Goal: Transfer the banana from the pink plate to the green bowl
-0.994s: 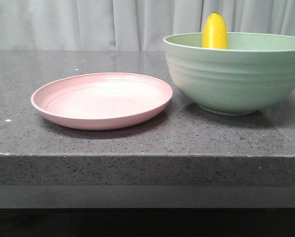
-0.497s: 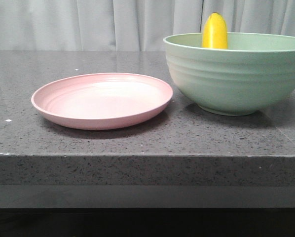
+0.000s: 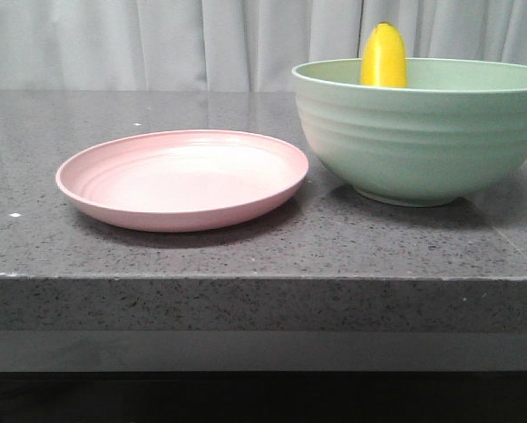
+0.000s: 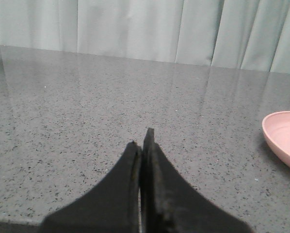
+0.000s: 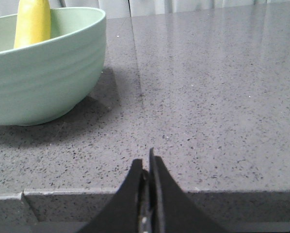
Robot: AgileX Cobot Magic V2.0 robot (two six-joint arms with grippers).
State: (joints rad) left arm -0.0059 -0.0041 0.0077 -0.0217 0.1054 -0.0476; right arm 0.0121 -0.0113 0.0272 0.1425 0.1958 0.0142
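Grey speckled stone countertop (image 3: 246, 251), pale curtain (image 3: 202, 40) behind. Neither arm shows in the front view; both sit low near the table's near edge, wrist cameras looking out across the surface.

Left gripper (image 4: 144, 141): black fingers pressed together, tips meeting, nothing between them, hovering over bare counter. Pink plate (image 4: 283, 136) off to one side of it, well apart.

Right gripper (image 5: 148, 162): fingers closed to a thin slit, empty, poised above the counter's front edge. Green bowl (image 5: 43, 73) near it, not touching.

Banana (image 3: 384, 55) stands upright inside the green bowl (image 3: 422, 132), leaning on the far wall, its upper end poking above the rim. Pink plate (image 3: 182, 179) lies just beside the bowl; whether the rims touch, cannot tell.
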